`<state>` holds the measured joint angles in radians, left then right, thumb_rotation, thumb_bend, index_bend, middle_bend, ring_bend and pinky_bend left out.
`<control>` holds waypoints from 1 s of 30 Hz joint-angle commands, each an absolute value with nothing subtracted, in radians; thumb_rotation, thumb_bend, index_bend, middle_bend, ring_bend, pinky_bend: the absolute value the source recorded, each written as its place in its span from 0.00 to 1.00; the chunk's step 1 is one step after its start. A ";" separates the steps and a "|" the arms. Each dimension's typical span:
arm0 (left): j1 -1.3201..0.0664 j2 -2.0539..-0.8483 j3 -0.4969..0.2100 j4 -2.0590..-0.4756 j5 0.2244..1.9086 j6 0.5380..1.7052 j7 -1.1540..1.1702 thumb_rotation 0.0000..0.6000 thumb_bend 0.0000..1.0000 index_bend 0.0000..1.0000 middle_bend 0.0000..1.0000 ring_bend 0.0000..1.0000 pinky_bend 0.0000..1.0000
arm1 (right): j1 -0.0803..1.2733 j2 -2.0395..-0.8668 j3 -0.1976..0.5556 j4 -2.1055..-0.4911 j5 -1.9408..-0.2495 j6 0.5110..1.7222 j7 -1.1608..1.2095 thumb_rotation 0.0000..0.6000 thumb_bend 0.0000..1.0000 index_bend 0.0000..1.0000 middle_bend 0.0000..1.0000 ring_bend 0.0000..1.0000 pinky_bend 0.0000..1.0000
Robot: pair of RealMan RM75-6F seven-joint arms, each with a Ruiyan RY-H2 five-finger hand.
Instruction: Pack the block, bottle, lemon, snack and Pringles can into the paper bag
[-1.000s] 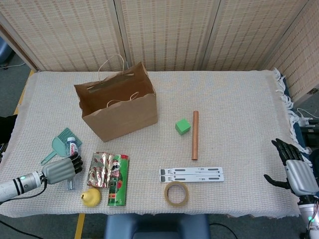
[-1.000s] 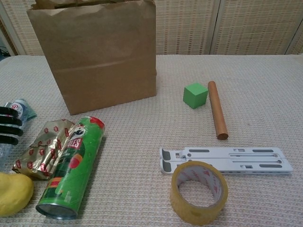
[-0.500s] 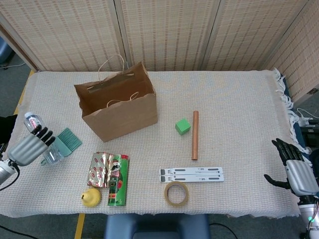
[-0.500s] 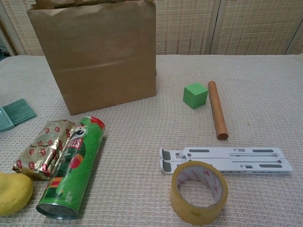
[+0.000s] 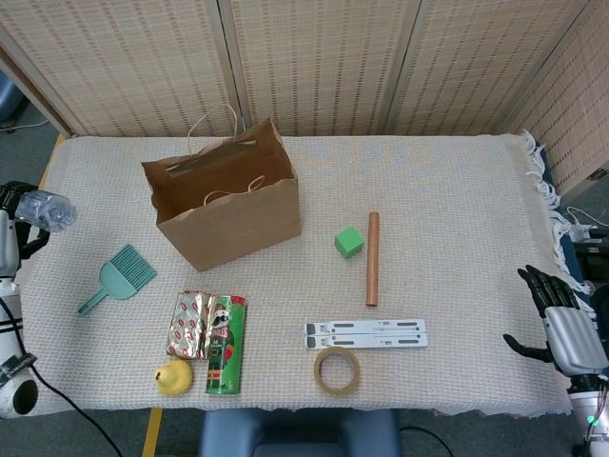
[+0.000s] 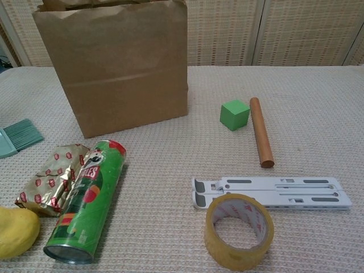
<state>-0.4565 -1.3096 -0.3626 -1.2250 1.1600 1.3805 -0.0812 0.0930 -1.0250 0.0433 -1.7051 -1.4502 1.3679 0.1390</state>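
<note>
A: Holding the bottle [image 5: 44,209] at the counter's [image 5: 457,190] far left, the left robot hand [image 5: 11,221] gripped it; the right robot hand [image 5: 561,319] hung open, empty.

B: It could have slipped, or hit the bag's [image 5: 228,214] rim and tipped it.

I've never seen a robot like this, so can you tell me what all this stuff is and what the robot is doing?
These are two pictures from the robot's own cameras: one looks down from its head, one looks out from its chest.

The left hand, at the table's left edge, holds a clear bottle up in the air. The right hand waits at the right side, open, holding nothing.

On the table stands an open paper bag. Near it lie a green block, a lemon, a shiny snack packet and a green Pringles can. Those go in the bag.

There is also a small brush, a brown stick, a white folding stand and a tape roll.
</note>
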 commanded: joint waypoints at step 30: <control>-0.757 -1.430 -0.536 -1.702 0.931 1.185 -0.047 1.00 0.52 0.39 0.41 0.33 0.47 | 0.096 -1.017 0.036 -1.704 -1.461 1.360 0.152 1.00 0.09 0.00 0.00 0.00 0.04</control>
<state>-0.7279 -1.4309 -0.5793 -1.7320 0.9424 1.2554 -0.0902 0.0958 -1.0169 0.0363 -1.7042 -1.4605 1.3599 0.1518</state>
